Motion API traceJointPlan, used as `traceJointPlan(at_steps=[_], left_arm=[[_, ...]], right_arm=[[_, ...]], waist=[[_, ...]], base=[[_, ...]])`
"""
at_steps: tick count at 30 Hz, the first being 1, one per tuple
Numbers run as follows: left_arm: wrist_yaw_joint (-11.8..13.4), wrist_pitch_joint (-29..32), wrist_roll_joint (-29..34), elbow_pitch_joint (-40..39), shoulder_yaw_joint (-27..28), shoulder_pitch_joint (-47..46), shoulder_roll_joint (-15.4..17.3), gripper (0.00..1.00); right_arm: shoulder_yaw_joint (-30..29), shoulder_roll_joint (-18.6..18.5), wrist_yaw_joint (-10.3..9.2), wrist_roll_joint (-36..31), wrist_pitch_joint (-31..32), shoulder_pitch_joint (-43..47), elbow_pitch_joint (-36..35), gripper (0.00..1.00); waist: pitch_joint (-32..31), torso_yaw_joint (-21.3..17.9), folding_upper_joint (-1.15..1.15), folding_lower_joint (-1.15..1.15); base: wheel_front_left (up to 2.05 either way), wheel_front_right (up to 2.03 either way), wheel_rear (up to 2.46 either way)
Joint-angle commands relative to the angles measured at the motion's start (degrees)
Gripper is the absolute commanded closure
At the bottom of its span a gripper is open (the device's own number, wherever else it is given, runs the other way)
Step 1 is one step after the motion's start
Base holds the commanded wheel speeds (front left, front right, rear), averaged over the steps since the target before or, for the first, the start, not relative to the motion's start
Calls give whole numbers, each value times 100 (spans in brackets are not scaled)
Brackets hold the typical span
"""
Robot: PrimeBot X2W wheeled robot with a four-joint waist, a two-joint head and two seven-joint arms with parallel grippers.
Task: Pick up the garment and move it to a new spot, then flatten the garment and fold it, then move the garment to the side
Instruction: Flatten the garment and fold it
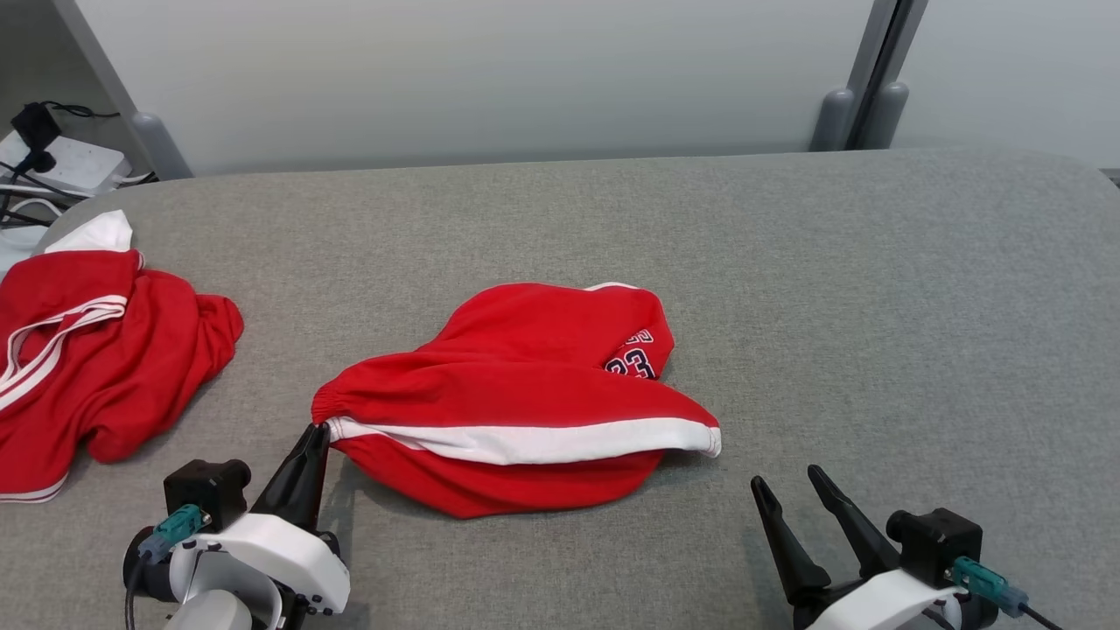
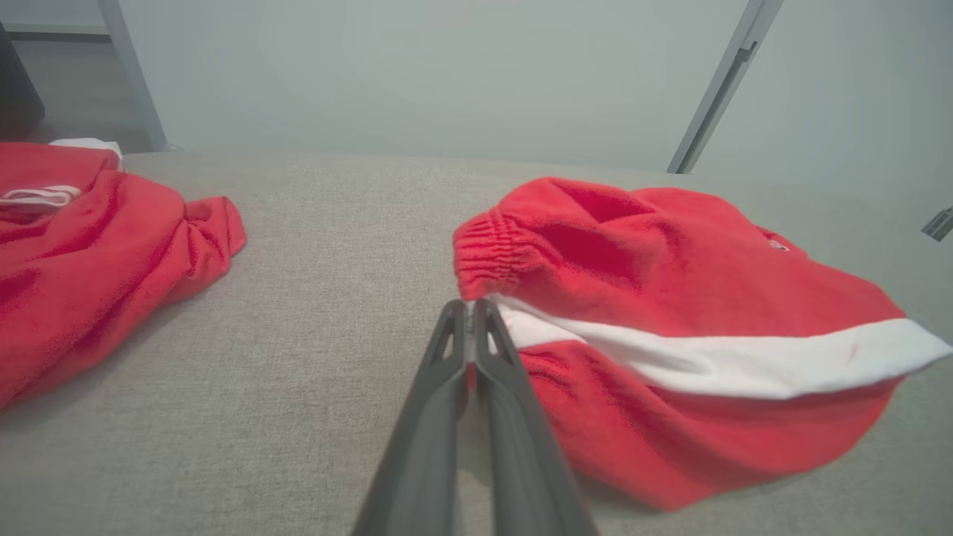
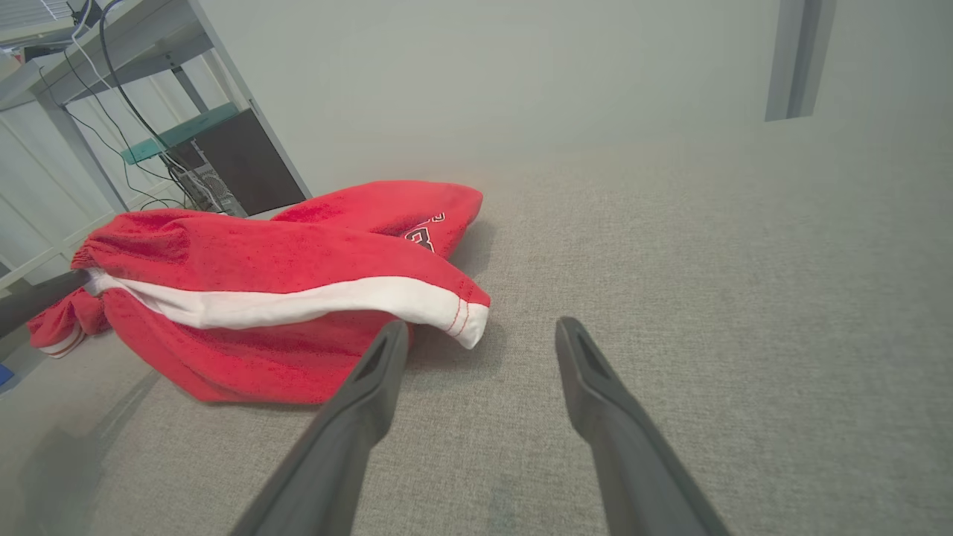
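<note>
The garment (image 1: 516,394), red shorts with a white side stripe and a dark printed number, lies bunched in the middle of the grey table (image 1: 787,262). My left gripper (image 1: 319,429) is shut on its left corner, where the white stripe meets the elastic waistband. In the left wrist view the fingers (image 2: 469,305) meet at that stripe end of the garment (image 2: 670,298). My right gripper (image 1: 786,476) stands open just off the garment's right end, touching nothing. Seen from the right wrist, the right gripper (image 3: 482,326) sits beside the white hem of the garment (image 3: 283,253).
A second red garment (image 1: 87,350) with white stripes lies crumpled at the table's left edge, also seen from the left wrist (image 2: 89,238). A power strip with cables (image 1: 52,162) sits beyond the table's far left corner. A pale wall runs behind the table.
</note>
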Motion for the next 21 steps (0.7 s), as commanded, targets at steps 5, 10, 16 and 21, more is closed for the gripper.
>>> traceJointPlan(at_steps=[5,10,16,21], left_arm=[[132,-35,169,-214,288,-49,24,100],[93,-35,253,-217,265,-50,-91,100],[59,-35,317,-182,262,-77,-153,100],[21,-35,362,-156,266,-83,-176,100]], right_arm=[[287,51,8,324,-60,-498,352,0],[432,72,8,434,-60,-714,618,0],[443,58,8,374,-60,-866,851,0],[433,76,8,320,-60,-979,1008,0]], waist=[[1,237,0,0],[46,383,0,0],[93,464,0,0],[115,484,0,0]], base=[[0,0,0],[0,0,0],[0,0,0],[0,0,0]])
